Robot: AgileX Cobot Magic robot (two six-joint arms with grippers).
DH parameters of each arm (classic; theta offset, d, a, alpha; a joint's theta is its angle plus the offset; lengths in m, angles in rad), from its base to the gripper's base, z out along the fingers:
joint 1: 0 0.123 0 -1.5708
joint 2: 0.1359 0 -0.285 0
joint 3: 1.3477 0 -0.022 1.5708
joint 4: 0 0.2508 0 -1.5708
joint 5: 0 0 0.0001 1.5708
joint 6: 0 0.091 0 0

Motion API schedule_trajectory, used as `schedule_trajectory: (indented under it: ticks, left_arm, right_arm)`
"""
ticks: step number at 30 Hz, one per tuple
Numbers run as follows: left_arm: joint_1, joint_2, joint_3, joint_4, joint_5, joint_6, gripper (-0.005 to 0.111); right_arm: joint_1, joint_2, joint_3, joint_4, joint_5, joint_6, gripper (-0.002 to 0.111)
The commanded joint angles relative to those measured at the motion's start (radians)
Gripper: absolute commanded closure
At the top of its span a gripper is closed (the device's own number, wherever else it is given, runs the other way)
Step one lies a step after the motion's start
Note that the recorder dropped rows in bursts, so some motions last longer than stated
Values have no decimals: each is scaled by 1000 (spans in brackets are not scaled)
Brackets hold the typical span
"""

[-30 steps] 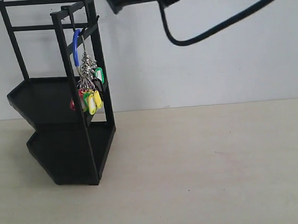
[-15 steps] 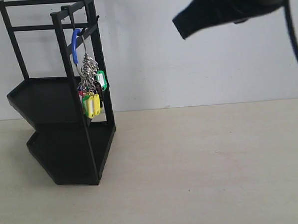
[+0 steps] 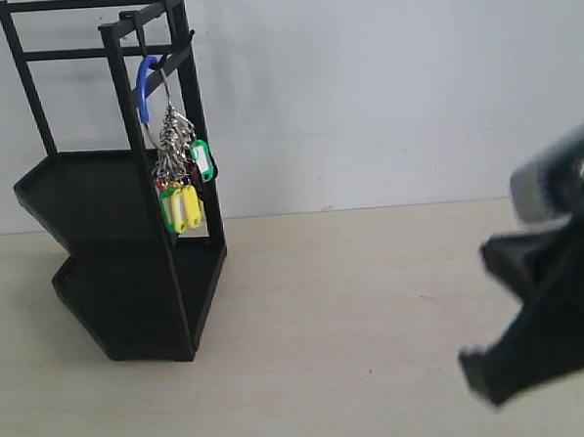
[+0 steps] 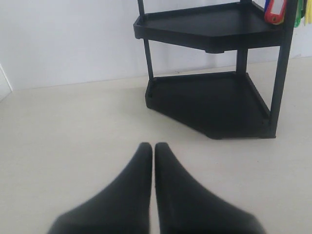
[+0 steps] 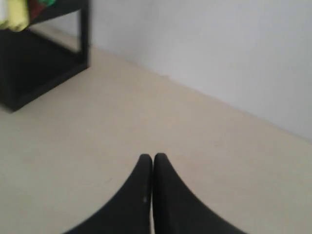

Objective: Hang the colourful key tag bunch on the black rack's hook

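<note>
here, key tag bunch (image 3: 176, 154) hangs vertically, tags down; left gripper (image 4: 153, 147), right gripper (image 5: 152, 158) closed.

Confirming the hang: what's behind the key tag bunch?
Behind the key tag bunch: upper tray and post of the black rack; the tags cover part of that tray's edge.

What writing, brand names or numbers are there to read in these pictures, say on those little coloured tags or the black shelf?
None can be read in any view.
The colourful key tag bunch hanging on the black rack has pale label windows, but they are too small and blurred to show writing.
The rack, table and wall show no marks.
</note>
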Motion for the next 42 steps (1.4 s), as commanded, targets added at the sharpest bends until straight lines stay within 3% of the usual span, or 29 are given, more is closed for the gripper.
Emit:
schedule_trajectory:
  ticks: [1, 11, 19, 26, 32, 35, 38, 42]
  left_arm:
    - [-1, -2, -1, -3, -6, -1, 102]
    - [-1, -2, -1, -3, -6, -1, 102]
    - [-1, -2, -1, -3, -8, -1, 102]
    - [-1, -2, -1, -3, -8, -1, 102]
    - [-1, -2, -1, -3, -8, -1, 102]
    - [-1, -2, -1, -3, -8, -1, 102]
    - [-1, -2, -1, -3, -8, -1, 102]
    - [-1, -2, -1, -3, -8, -1, 102]
  right_arm:
    - [-2, -4, 131, -24, -377, 39, 108]
    - [-2, -4, 163, 9, -712, 39, 108]
    - [-2, -4, 163, 9, -786, 39, 108]
    - [-2, -4, 163, 11, -755, 37, 108]
    - [7, -289, 166, 11, -320, 28, 108]
    - [-127, -501, 166, 11, -345, 28, 108]
    - [-367, -699, 200, 11, -497, 28, 108]
    - [-479, -772, 236, 19, -564, 28, 108]
